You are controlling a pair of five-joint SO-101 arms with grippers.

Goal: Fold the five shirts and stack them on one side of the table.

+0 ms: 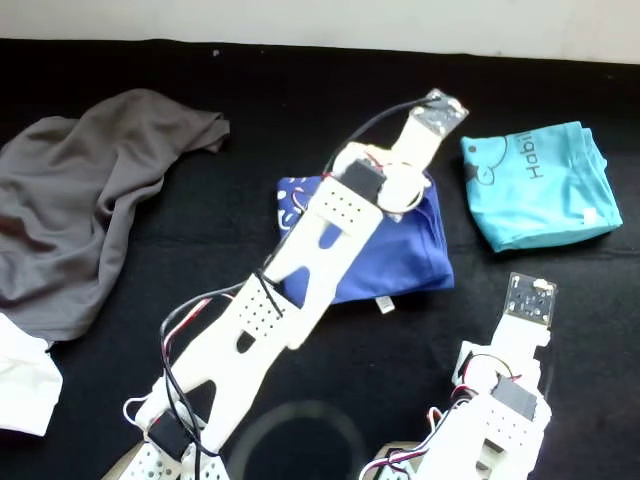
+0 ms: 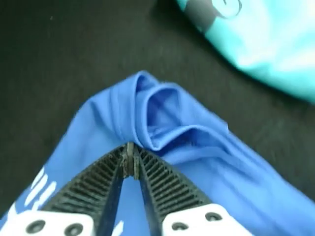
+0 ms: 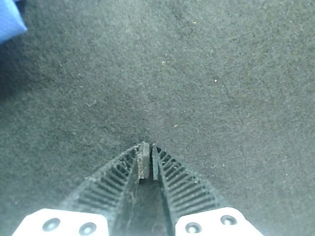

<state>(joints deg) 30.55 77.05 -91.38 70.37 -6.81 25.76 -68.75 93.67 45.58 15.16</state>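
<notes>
Clearly, the blue shirt [image 1: 400, 255] is the one being worked on: it is seen near the middle of the table [image 1: 250, 120], partly folded, and the closed fingers of the left gripper [image 2: 130, 152] are empty just above it. The right gripper [image 3: 147, 156] is clenched on nothing, over bare black tabletop near the blue shirt. A teal shirt [image 1: 540, 185] is already folded at the far right. A grey shirt [image 1: 80, 200] is spread crumpled at the left, with a white shirt [image 1: 20, 385] at the near left edge. The step is judged to be the finishing of the blue fold. Next, the bundle would need to be carried to the teal one.
</notes>
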